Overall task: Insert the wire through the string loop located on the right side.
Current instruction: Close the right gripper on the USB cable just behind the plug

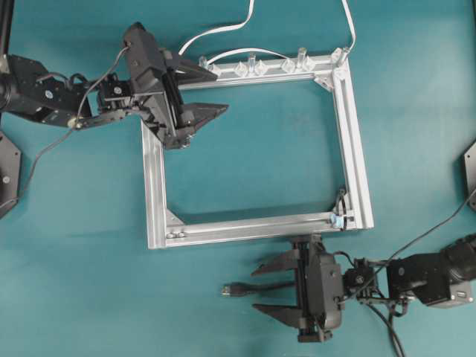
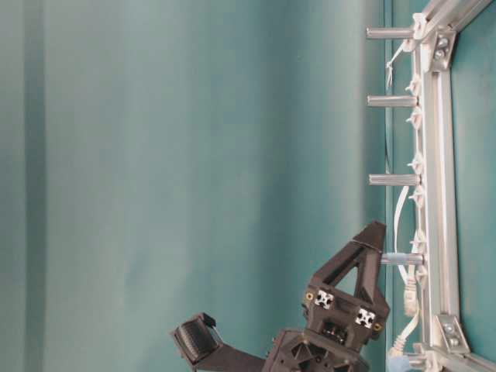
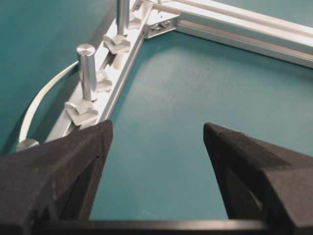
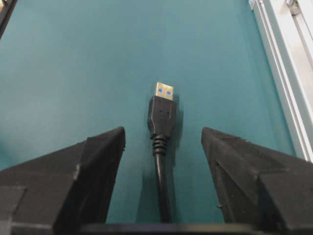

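Note:
The wire lies on the teal table below the aluminium frame (image 1: 355, 149), its black plug (image 1: 236, 290) with the metal tip pointing left. My right gripper (image 1: 254, 289) is open and straddles the wire just behind the plug. In the right wrist view the plug (image 4: 162, 115) and cable run between the two fingers of my right gripper (image 4: 162, 131), with a gap on each side. The string loop (image 1: 341, 202) stands at the frame's lower right corner, a pale blue bit at its base. My left gripper (image 1: 222, 91) is open and empty over the frame's upper left corner.
Upright metal posts (image 3: 87, 68) and clear clips line the frame's top bar. A flat white cable (image 1: 223, 30) curves behind that bar. The frame's bottom bar (image 1: 253, 227) lies just above my right gripper. Grey arm cables (image 1: 424, 234) trail at the right.

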Motion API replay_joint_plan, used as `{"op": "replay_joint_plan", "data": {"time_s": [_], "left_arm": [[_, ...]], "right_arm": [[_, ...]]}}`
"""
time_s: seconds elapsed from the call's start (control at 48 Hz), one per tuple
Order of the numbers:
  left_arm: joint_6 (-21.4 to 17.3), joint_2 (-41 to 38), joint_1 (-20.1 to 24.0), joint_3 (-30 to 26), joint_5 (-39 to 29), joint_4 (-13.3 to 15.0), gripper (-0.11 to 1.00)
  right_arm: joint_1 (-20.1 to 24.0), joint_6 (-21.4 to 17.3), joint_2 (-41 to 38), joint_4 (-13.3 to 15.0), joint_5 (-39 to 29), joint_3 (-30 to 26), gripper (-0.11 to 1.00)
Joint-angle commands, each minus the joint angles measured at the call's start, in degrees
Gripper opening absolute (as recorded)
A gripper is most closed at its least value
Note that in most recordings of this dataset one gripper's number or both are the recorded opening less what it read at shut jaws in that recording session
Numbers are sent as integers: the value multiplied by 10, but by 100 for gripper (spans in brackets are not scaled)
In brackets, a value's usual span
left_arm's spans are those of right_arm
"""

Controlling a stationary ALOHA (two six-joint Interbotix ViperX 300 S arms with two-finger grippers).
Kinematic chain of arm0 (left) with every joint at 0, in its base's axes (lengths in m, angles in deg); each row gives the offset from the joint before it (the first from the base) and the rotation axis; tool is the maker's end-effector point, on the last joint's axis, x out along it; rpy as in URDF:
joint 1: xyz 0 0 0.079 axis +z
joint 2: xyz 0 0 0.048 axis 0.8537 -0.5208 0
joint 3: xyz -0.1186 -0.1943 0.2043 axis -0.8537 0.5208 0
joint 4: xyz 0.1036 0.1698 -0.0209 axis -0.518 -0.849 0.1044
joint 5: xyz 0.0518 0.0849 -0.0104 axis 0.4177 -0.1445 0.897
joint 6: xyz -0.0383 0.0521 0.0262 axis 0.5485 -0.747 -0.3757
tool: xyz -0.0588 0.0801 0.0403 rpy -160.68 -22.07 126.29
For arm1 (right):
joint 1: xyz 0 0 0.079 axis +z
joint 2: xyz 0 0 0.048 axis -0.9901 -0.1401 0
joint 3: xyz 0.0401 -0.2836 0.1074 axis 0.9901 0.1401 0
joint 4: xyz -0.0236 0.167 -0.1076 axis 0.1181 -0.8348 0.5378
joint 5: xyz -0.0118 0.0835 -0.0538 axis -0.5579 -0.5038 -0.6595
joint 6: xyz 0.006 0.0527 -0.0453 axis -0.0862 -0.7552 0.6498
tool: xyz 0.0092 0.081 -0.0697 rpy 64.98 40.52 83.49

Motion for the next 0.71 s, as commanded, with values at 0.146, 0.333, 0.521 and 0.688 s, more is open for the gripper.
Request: {"op": "replay_joint_plan", "data": {"time_s": [0.146, 0.333, 0.521, 0.688], "left_arm": [[5, 15, -8, -5, 3, -1, 78], [5, 15, -12, -5, 3, -2, 78], [5, 15, -18, -2, 3, -2, 78], [5, 15, -24, 0, 3, -2, 78]], "right_arm": [[2, -1, -17, 0, 5, -21, 76], [1, 0, -26, 0, 6, -22, 75], [-5, 0, -37, -1, 6, -22, 75], [-17, 1, -38, -1, 6, -22, 75]]}}
